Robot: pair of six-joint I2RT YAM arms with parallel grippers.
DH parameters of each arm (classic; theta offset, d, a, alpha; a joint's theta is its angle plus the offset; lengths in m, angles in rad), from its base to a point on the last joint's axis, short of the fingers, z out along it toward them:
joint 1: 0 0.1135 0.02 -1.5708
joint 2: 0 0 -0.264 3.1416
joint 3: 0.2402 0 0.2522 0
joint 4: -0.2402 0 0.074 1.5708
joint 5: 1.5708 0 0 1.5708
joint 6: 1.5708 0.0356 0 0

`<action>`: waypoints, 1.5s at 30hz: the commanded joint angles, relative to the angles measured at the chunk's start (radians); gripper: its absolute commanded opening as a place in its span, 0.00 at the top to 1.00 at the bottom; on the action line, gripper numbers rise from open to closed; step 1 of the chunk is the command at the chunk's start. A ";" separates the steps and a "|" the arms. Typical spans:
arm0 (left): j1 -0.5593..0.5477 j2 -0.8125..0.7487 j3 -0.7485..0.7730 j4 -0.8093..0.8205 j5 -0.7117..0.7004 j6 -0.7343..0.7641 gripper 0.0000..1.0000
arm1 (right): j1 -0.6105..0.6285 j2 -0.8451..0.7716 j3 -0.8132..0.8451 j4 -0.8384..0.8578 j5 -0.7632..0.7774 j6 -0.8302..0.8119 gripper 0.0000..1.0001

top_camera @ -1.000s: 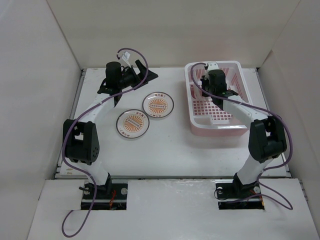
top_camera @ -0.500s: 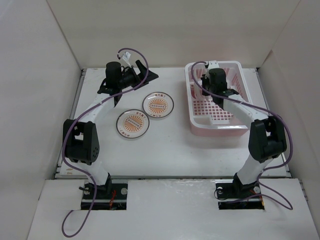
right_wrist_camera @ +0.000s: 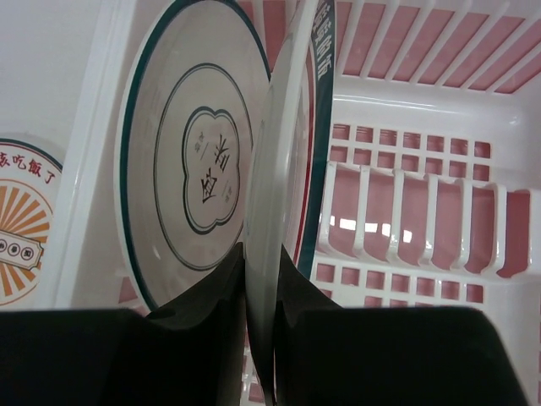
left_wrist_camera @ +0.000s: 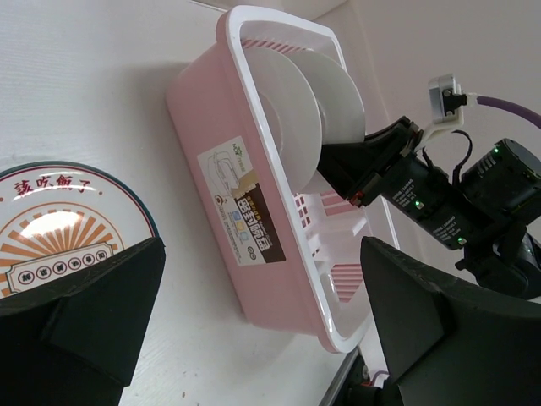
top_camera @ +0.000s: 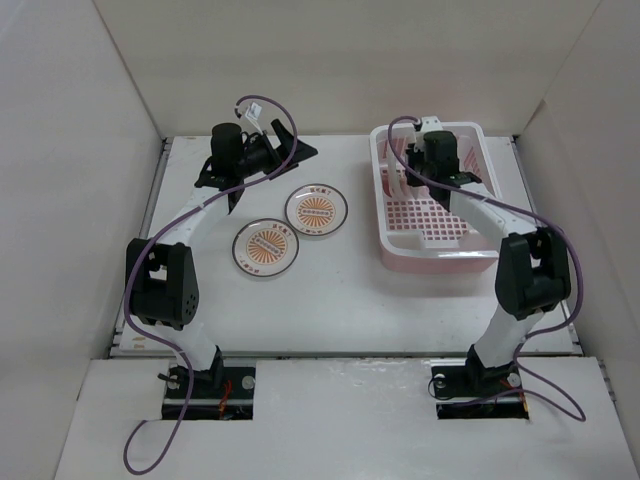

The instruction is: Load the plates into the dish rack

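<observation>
The right gripper is pinched onto the edge of a round white plate with a green-red rim. That plate stands upright in the pink plastic dish rack, just beside a white plate with thin dark rings. The left gripper is spread wide and holds nothing, near two white plates with orange sunburst centres that lie flat on the table.

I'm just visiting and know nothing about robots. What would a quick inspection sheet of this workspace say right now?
Surface: white table, flat.
Job's things: pink dish rack at right; ringed plate upright inside it; green-rimmed plate upright beside that one; near sunburst plate and far sunburst plate flat on the table.
Clutter: nothing seen.
Hands: left hand open and empty, above the table; right hand shut on the green-rimmed plate.
Cables: purple cables loop along both arms.
Surroundings: white walls on three sides.
</observation>
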 commanded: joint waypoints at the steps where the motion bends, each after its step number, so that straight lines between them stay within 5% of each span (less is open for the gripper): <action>1: -0.004 -0.061 0.030 0.057 0.019 -0.001 0.00 | -0.028 0.020 0.067 0.032 0.006 -0.003 0.92; 19: -0.004 -0.061 0.030 0.057 0.038 -0.001 0.00 | -0.038 0.070 0.107 0.003 -0.012 -0.003 0.90; 38: -0.004 -0.061 0.030 0.066 0.038 -0.001 0.00 | -0.038 0.070 0.144 -0.034 -0.035 -0.022 0.58; 45: -0.004 -0.061 0.020 0.066 0.038 -0.001 0.00 | -0.028 0.025 0.144 -0.043 -0.035 -0.022 0.54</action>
